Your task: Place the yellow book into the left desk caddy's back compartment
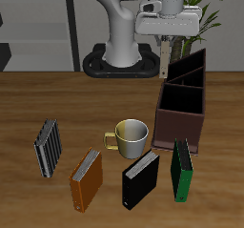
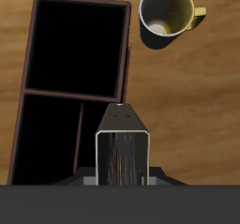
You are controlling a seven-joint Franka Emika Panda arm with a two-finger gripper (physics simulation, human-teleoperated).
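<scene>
Yellow book [image 2: 123, 153] hangs clamped upright in the gripper [image 1: 167, 52] above the caddy [image 1: 183, 103], at seven o'clock from the mug [image 1: 131, 134] in the wrist view; lowering squarely should clear the back compartment [image 1: 193, 63] divider.

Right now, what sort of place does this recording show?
Probably a simulated study or office desk: a wooden table holding several books, such as the green book, a desk caddy and a mug, with shelving and a plant behind.

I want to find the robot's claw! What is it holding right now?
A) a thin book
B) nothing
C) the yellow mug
A: the claw grips a thin yellow-tan book upright over the dark brown desk caddy; the yellow mug sits on the table.
</scene>
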